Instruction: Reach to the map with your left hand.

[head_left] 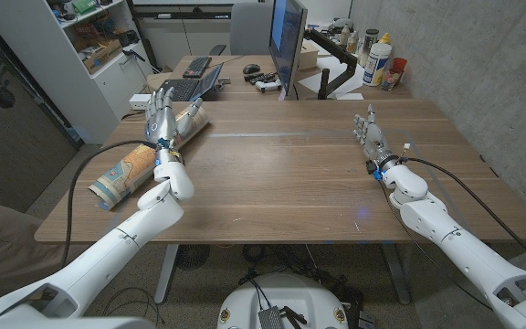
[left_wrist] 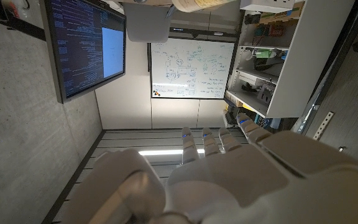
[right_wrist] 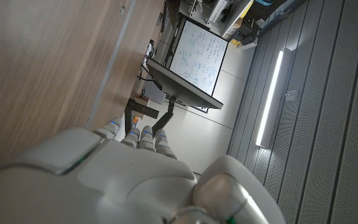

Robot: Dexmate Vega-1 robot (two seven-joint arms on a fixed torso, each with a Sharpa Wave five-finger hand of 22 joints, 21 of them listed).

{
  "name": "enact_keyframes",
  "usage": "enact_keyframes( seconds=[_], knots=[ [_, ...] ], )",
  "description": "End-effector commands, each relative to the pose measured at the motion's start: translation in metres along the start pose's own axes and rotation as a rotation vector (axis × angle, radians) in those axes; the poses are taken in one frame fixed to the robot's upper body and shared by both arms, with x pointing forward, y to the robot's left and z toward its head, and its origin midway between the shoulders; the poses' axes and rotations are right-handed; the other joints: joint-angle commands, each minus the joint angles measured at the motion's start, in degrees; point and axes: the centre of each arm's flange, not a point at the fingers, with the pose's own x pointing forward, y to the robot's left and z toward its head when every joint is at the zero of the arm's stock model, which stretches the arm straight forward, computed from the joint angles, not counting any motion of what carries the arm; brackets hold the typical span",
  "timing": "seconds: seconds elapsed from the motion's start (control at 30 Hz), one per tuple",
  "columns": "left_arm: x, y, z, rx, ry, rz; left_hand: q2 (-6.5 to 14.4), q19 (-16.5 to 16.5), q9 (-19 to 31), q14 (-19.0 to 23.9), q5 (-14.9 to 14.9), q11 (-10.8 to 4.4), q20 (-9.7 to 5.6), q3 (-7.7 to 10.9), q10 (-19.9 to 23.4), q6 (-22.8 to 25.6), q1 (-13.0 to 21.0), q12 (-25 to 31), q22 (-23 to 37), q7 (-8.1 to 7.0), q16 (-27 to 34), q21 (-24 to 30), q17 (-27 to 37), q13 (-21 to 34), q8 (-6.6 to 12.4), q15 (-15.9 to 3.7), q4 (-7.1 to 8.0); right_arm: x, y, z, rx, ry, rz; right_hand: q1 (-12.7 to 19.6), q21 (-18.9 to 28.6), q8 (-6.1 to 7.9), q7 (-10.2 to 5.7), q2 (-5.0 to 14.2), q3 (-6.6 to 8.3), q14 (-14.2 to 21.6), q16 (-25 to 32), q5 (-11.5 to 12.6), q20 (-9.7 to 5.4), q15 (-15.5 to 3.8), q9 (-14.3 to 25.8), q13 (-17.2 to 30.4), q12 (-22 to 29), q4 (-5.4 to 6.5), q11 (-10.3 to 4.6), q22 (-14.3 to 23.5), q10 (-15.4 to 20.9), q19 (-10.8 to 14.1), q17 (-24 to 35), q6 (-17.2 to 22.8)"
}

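Map (head_left: 144, 163) lies rolled on the table (head_left: 281, 174), its long axis running under my left hand (head_left: 161, 117). I see those fingers (head_left: 158, 102) spread, holding nothing, hovering over its far end.

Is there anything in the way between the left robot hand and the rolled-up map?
Nothing visible is in the way. In the head view the left robot hand is raised with fingers spread right over the rolled map at the table's left edge, and no other thing sits between them.
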Motion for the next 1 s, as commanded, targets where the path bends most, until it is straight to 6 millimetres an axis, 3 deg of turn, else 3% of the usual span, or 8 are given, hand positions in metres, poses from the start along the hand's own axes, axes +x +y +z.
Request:
enact_keyframes(
  seconds=[0.03, 1.0],
  knots=[
    [0.011, 0.0, -0.014, 0.004, 0.024, -0.043, 0.2, 0.1, 0.1, -0.4, -0.2, 0.22, 0.62, -0.18, -0.1, -0.3, 0.7, 0.2, 0.2, 0.01, 0.2, 0.1, 0.2, 0.2, -0.08, 0.15, -0.44, 0.005, 0.003, 0.002, -0.009, 0.01, 0.006, 0.2, 0.4, 0.36, -0.06, 0.63, -0.34, -1.5, -0.2, 0.5, -0.2, -0.14, 0.2, 0.2, -0.2, -0.08, 0.06, 0.2, -0.7, -0.4, 0.2, -0.1],
    [0.026, 0.0, -0.035, 0.04, -0.091, -0.109, -0.3, 0.7, 0.1, -0.9, -0.4, 0.17, 0.37, -0.77, 0.0, -0.6, -0.2, 0.2, 0.2, -0.04, 0.0, 0.3, 0.3, 0.2, -0.32, 0.29, -0.03, 0.018, 0.006, 0.001, -0.012, 0.018, -0.005, 0.2, 0.4, 0.34, -0.06, 0.69, -0.4, -1.5, -0.2, 0.5, -0.07, -0.22, 0.2, 0.2, -0.2, -0.11, 0.07, 0.3, -0.8, -0.4, 0.2, -0.2]
  ],
)
